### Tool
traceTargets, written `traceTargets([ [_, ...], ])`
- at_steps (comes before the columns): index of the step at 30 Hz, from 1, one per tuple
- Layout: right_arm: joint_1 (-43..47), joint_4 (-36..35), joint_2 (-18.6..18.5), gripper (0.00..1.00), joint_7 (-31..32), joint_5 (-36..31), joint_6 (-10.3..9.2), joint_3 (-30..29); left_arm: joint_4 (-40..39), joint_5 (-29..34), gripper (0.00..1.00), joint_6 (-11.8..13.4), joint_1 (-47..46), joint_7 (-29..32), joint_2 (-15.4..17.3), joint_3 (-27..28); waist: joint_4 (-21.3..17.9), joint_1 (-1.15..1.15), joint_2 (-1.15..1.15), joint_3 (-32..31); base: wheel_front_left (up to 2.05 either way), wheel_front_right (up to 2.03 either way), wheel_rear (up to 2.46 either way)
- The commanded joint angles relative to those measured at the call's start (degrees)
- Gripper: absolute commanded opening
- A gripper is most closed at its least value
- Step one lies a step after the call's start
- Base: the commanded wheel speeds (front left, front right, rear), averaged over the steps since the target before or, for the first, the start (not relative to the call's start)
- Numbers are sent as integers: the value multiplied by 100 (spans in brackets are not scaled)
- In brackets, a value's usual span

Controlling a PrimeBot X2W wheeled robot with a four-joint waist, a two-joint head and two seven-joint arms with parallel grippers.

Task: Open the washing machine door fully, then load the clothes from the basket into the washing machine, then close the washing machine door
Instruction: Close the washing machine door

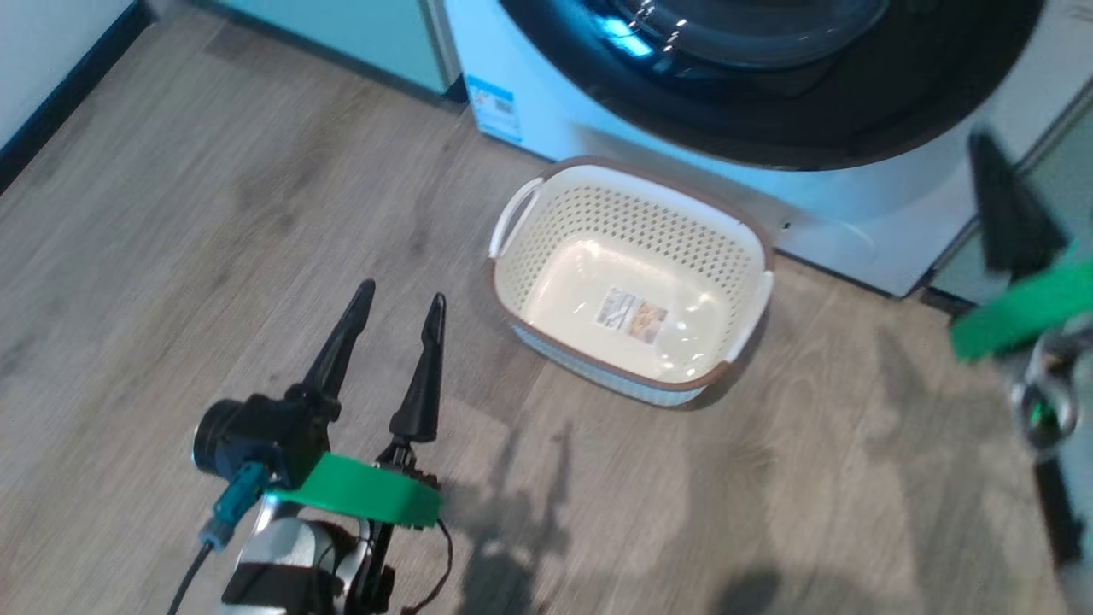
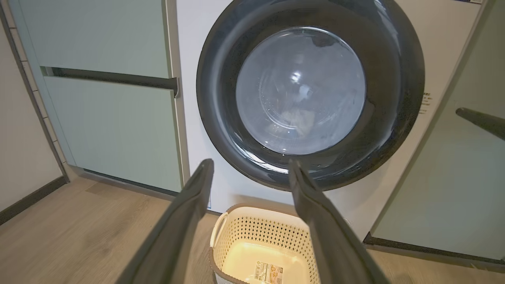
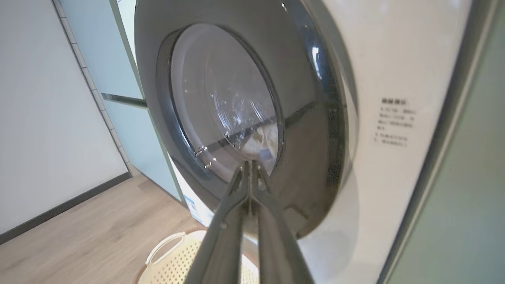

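The washing machine (image 1: 546, 128) stands at the far side, and its black-rimmed washing machine door (image 1: 768, 128) lies shut against the front. Through the door glass (image 2: 300, 90) the clothes (image 2: 296, 120) show dimly as pale fabric low in the drum; they appear again in the right wrist view (image 3: 262, 140). On the floor before the machine sits the basket (image 1: 589, 231), with nothing in it but a sticker. My left gripper (image 1: 403, 293) hangs open and holds nothing, left of the basket and pointing at the machine (image 2: 250, 162). My right gripper (image 3: 249, 162) is shut on nothing, close to the door's lower rim (image 3: 307, 177).
Pale green cabinets flank the machine on the left (image 2: 110, 118) and right (image 2: 453, 177). A blue label (image 1: 493, 107) marks the machine's lower left corner. Wood floor (image 1: 213, 213) stretches left to a white wall with a dark baseboard (image 1: 51, 102).
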Motion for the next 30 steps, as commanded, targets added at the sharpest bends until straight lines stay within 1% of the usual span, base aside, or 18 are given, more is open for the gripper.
traceTargets([
  [1,140,-267,97,0,-38,-11,-21,34,-161,64,100,-17,-47,-35,60,256,-154,0,0,-149,0,0,0],
  [3,570,-578,175,0,-38,-41,-21,-117,-159,89,100,-27,-1,-35,82,293,-270,0,0,-225,0,0,0],
  [4,985,-868,266,0,-38,-88,-21,-243,-158,109,100,-34,45,-35,107,326,-388,0,0,-313,0,0,0],
  [8,1695,-1361,445,0,-38,-221,-21,-387,-123,134,100,-56,132,-35,171,339,-630,0,0,-468,0,0,0],
  [9,1833,-1464,479,16,-35,-257,-21,-403,-116,137,100,-58,148,-35,186,345,-684,0,0,-499,0,0,0],
  [10,1965,-1569,516,36,-25,-277,-21,-419,-106,140,100,-61,161,-35,205,349,-741,0,0,-539,0,0,0],
  [11,2087,-1673,546,49,-3,-299,-21,-412,-94,137,100,-63,178,-35,220,354,-799,0,0,-577,0,0,0],
  [12,2204,-1777,575,77,16,-316,-21,-429,-81,136,100,-63,194,-35,236,358,-855,0,0,-611,0,0,0],
  [13,2314,-1877,602,100,31,-342,-21,-452,-69,138,100,-61,210,-35,251,364,-911,0,0,-651,0,0,0],
  [20,2976,-2439,738,100,166,-402,-21,-587,-8,108,100,-25,355,2,345,400,-1307,0,0,-918,0,0,0],
  [30,3699,-3027,770,100,294,-340,-21,-681,-95,33,100,46,541,175,458,471,-1820,0,0,-1151,0,0,0],
])
